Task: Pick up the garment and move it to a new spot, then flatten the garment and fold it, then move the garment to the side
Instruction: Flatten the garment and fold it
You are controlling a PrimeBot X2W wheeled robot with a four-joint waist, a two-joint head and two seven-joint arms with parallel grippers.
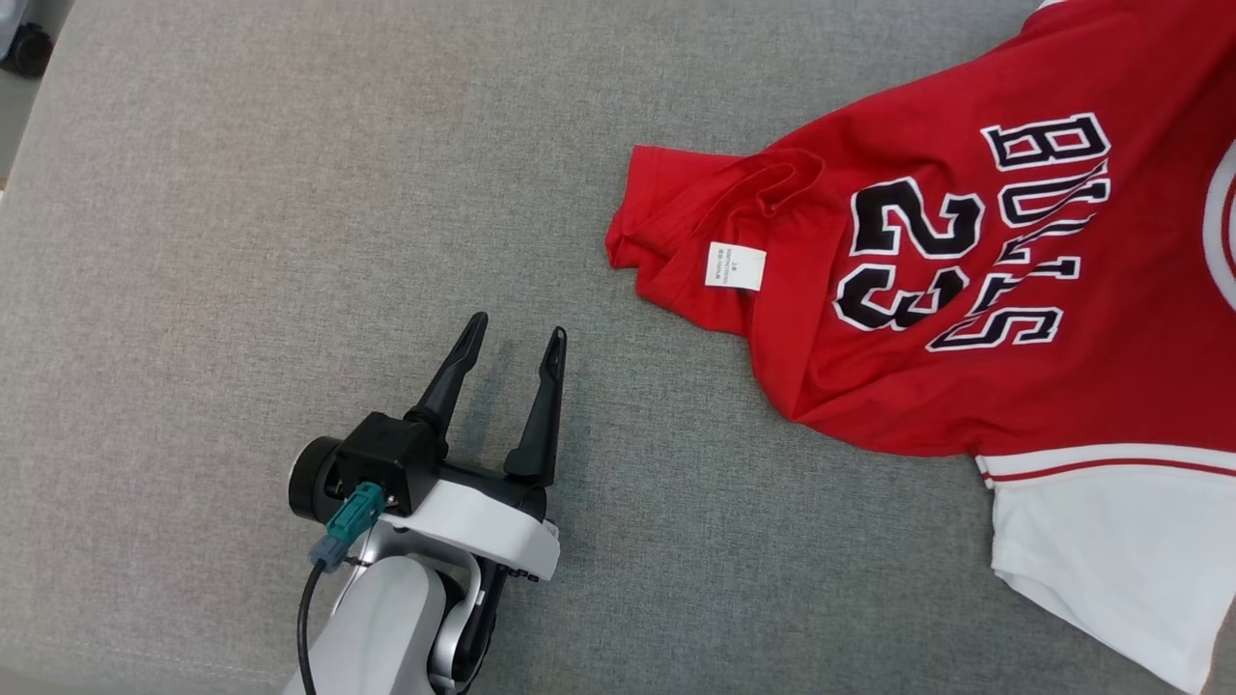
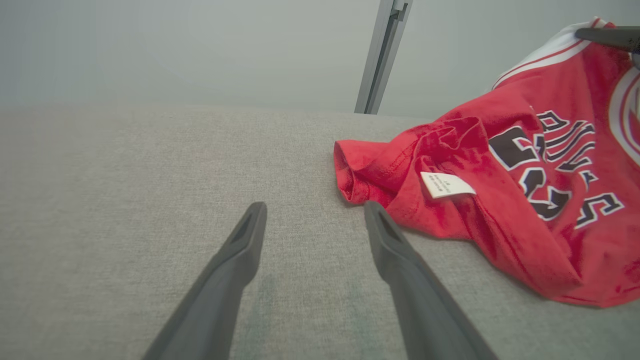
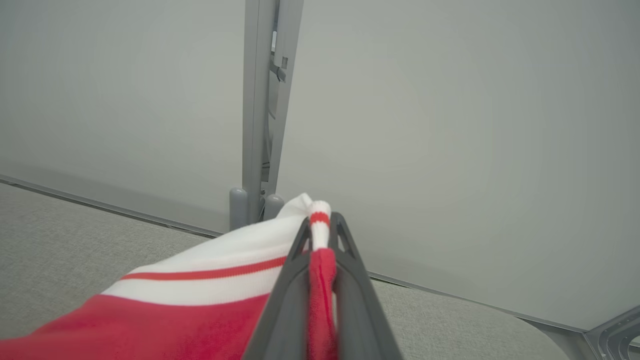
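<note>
though rumpled, garment (image 1: 1081,386) on grey surface (image 1: 290,193)

Soft, even light; faint shadows; wrist views slightly hazy.

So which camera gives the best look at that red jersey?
The head view: from above, the Bulls jersey shows its number 23 and white label. The left wrist view sees it low and foreshortened beside the left gripper. The right wrist view catches its striped trim pinched in the right gripper.
</note>
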